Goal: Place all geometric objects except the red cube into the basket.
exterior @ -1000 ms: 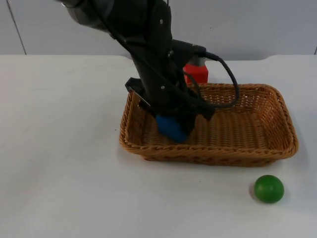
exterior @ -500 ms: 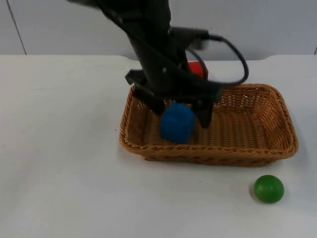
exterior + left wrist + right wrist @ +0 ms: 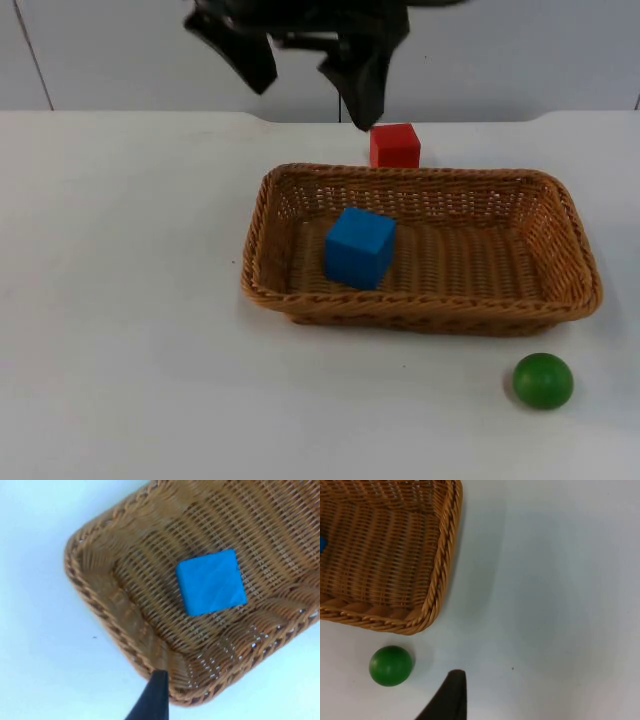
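Note:
A blue cube [image 3: 359, 247] lies alone in the left half of the wicker basket [image 3: 575, 250]; from the left wrist, the blue cube [image 3: 211, 582] sits near a corner of the basket [image 3: 117, 612]. My left gripper [image 3: 305, 72] hangs open high above the basket's far edge, with nothing between its fingers. The red cube [image 3: 395, 146] stands on the table just behind the basket. A green ball [image 3: 543, 380] rests in front of the basket's right corner. My right gripper [image 3: 451, 697] hovers over the table close to the green ball [image 3: 390, 665], beside the basket [image 3: 442, 560].
White table surface [image 3: 120, 300] stretches wide to the left of the basket and along the front edge. The grey partition wall [image 3: 520, 50] closes off the back.
My left gripper let go of the blue cube, opened wide, and rose up and back out of the basket. The cube stays on the basket floor.

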`<act>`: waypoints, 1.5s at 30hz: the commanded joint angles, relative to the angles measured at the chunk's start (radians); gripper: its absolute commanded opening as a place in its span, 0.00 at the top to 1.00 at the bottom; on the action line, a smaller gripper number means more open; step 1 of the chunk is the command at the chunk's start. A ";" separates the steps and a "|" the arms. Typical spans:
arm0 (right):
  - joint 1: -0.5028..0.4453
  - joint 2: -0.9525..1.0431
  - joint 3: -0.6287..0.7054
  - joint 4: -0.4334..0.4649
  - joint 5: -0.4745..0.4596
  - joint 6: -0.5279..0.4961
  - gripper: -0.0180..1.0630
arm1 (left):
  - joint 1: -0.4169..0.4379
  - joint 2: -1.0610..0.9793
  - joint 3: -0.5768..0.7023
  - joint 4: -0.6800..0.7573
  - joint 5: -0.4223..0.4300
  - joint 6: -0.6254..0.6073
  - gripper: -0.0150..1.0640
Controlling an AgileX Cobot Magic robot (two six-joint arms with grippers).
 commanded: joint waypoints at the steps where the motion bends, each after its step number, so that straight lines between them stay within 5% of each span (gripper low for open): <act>1: -0.008 0.000 -0.005 -0.002 0.002 -0.008 0.01 | 0.000 -0.034 -0.005 0.008 0.023 0.003 0.17; 8: -0.008 0.000 -0.005 -0.002 0.007 -0.008 0.01 | 0.004 -0.084 0.077 0.008 -0.018 0.002 0.17; 12: -0.008 0.000 -0.005 0.001 0.008 -0.008 0.01 | 0.043 -0.147 0.294 -0.023 -0.135 -0.001 0.17; 22: -0.008 0.000 -0.005 0.003 0.007 -0.008 0.01 | 0.324 -0.355 0.717 -0.179 -0.281 0.067 0.17; 31: -0.008 0.000 -0.005 0.003 0.007 -0.008 0.01 | 0.595 -0.669 0.958 -0.204 -0.284 0.093 0.17; 38: -0.008 0.000 -0.005 0.003 0.009 -0.008 0.01 | 0.630 -0.918 0.973 -0.200 -0.204 0.106 0.17; 42: -0.006 0.000 -0.005 0.005 0.011 -0.008 0.01 | 0.630 -1.098 0.973 -0.202 -0.170 0.106 0.02; 45: -0.006 0.000 -0.005 0.005 0.017 -0.008 0.01 | 0.630 -1.163 0.973 -0.204 -0.148 0.097 0.01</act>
